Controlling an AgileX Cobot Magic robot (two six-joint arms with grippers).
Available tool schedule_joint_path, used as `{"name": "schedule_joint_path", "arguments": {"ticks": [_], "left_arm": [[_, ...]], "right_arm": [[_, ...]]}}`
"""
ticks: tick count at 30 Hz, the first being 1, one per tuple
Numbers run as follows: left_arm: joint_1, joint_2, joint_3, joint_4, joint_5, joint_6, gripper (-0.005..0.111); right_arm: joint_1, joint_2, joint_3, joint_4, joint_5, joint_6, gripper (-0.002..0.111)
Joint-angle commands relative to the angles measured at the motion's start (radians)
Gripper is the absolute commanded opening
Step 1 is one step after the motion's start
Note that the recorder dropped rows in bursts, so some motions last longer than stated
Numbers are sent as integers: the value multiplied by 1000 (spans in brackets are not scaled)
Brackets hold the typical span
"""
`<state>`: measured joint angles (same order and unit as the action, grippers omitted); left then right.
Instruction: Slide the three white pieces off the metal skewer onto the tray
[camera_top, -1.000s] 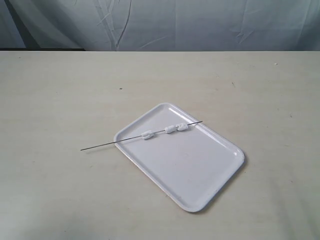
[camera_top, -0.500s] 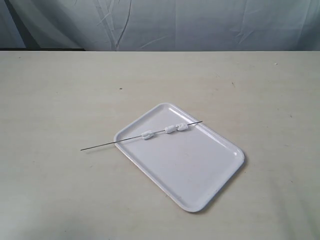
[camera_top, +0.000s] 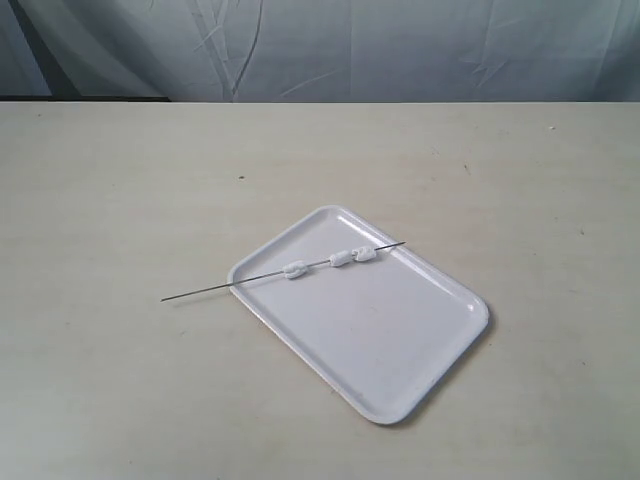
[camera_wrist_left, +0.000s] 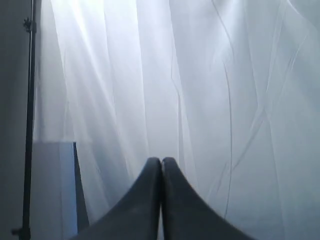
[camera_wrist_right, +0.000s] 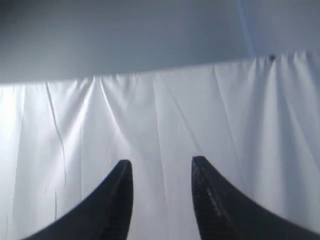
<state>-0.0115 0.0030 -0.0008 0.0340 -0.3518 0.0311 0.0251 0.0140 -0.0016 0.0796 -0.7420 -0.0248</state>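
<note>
The left tool (camera_wrist_left: 161, 161) has smooth dark grey tapered fingers; the right tool (camera_wrist_right: 161, 166) matches, its inner face faintly dimpled

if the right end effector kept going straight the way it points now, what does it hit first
Most likely the white curtain: the right wrist view shows the open right end effector aimed straight at it, nothing in between. How far off it hangs is unclear.

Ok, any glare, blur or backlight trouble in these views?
Exterior view: soft even light, the tray not blown out. Left wrist view: backlit curtain, left gripper a dark silhouette. Right wrist view: right gripper likewise dark against white cloth.
</note>
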Motion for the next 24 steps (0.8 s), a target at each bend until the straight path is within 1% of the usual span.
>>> {"name": "schedule_joint_path", "arguments": {"ticks": [1, 2, 11, 16, 21, 24], "left_arm": [[3, -3, 1, 8, -62, -2, 0], [3, -3, 1, 11, -77, -2, 0], [3, -3, 1, 11, -124, -24, 0], [3, -3, 1, 44, -242, -110, 0], [3, -3, 1, 57, -351, -194, 0], [3, -3, -13, 97, -364, -209, 0]], "right_arm": [[-5, 1, 2, 1, -231, -1, 38], [-5, 1, 2, 1, -256, -1, 38], [-5, 1, 2, 7, -264, -1, 38], [-2, 1, 2, 11, -266, -1, 38], [-3, 1, 2, -80, -281, 86, 38], [-3, 1, 2, -80, -302, 105, 38]]}}
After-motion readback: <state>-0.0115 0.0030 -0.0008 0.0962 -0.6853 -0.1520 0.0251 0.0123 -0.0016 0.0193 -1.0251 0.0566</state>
